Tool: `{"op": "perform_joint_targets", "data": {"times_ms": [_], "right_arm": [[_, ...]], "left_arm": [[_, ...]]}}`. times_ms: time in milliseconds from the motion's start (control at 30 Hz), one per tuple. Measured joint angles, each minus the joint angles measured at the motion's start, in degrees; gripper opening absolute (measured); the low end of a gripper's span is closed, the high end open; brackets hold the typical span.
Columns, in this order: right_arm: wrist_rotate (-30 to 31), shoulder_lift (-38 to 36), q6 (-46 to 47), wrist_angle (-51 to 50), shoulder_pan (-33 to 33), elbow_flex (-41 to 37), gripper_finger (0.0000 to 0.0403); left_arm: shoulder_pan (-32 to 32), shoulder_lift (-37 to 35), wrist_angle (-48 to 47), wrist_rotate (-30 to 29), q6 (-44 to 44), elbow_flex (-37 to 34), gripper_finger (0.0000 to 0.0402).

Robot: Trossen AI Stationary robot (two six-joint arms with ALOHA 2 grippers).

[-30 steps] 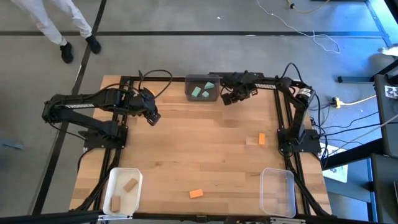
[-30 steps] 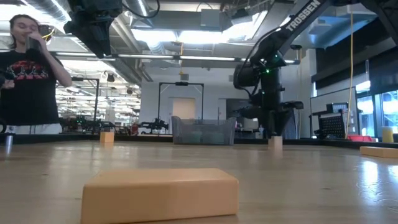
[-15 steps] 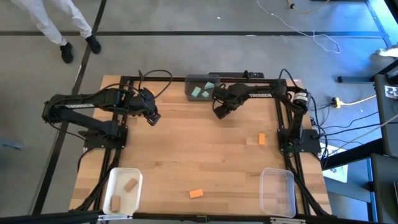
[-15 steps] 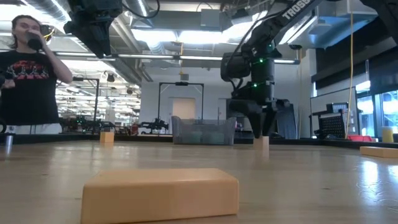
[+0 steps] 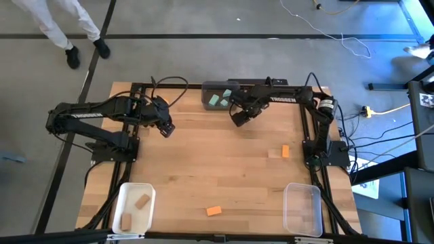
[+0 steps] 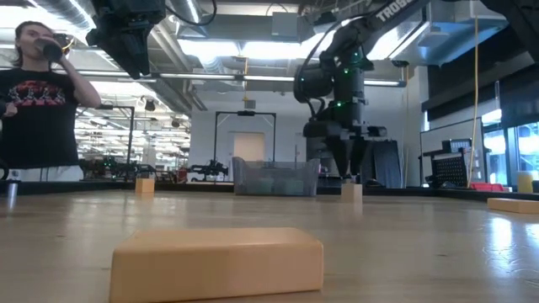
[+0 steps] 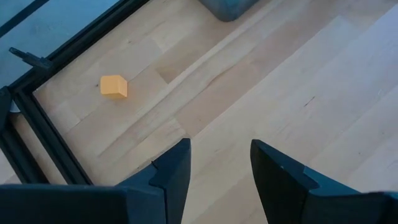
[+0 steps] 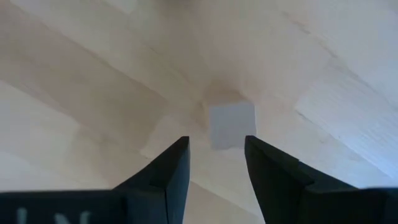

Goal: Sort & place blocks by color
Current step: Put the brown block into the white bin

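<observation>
A pale tan block (image 8: 231, 124) lies flat on the wood, also seen in the low view (image 6: 351, 191). My right gripper (image 8: 214, 152) hangs open just above it, pointing down, close to the dark grey bin (image 5: 220, 96), which holds teal blocks (image 5: 217, 99). In the high view my right gripper (image 5: 237, 120) hides that block. One orange block (image 5: 285, 151) lies at the right and another (image 5: 214, 211) near the front edge. My left gripper (image 5: 167, 129) waits open above the table's left half.
A white bin (image 5: 121, 203) with two tan blocks stands at the front left, and a clear bin (image 5: 302, 209) at the front right. A black frame (image 5: 306, 129) edges the table. A person (image 6: 38, 101) stands beyond the far left.
My right gripper has moved from beside the dark grey bin toward the table's left and near side, rolling a little, then risen. In the low view the tan block beneath it has shifted left with it and now stands clear below the fingertips.
</observation>
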Motion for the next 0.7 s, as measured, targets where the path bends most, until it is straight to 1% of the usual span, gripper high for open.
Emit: {"op": "perform_joint_targets", "data": {"times_ms": [200, 500, 700], "right_arm": [[-0.16, -0.1, -2.61, 0.47, -1.55, -0.99, 0.016], [0.02, -0.2, -3.83, 1.75, -3.41, -1.55, 0.0207], [-1.22, -0.23, -3.88, 1.77, -3.39, -1.55, 0.022]], "left_arm": [[0.0, 0.0, -0.02, 0.0, 1.7, 0.0, 0.0158], [0.0, 0.0, 0.0, 0.33, 2.6, 0.0, 0.0158], [-0.02, 0.0, 0.0, 0.39, 2.6, 0.0, 0.0158]]}}
